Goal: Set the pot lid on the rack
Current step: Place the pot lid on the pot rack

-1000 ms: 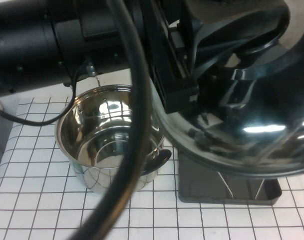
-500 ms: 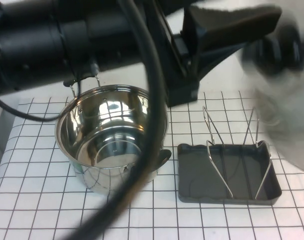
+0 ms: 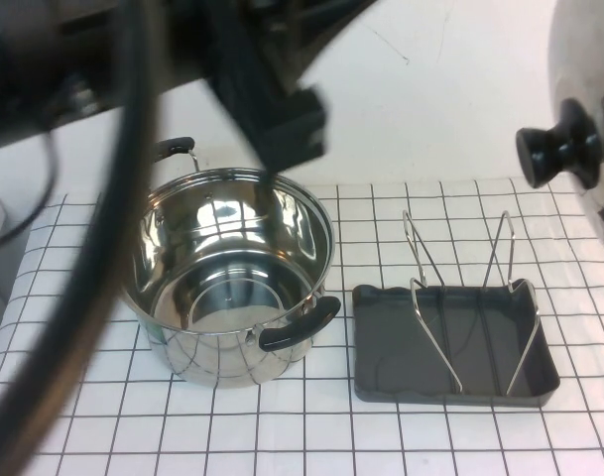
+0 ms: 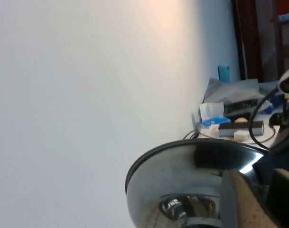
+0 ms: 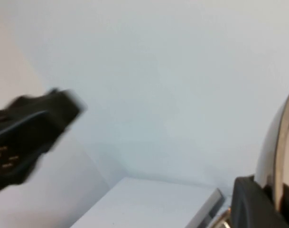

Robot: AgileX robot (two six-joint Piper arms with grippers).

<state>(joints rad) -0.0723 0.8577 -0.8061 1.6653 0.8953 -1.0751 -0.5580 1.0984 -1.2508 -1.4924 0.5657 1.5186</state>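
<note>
The left arm (image 3: 44, 89) is a dark blur across the upper left, above the pot (image 3: 227, 283), which stands open on the checked cloth (image 3: 73, 416). Just right of the pot sits the rack (image 3: 460, 307), its prongs bare. The pot lid (image 3: 584, 119) hangs on edge at the far right, well above the rack, knob (image 3: 557, 147) facing left. Only the right gripper (image 5: 258, 204) is at its rim. The right gripper grips it.
</note>
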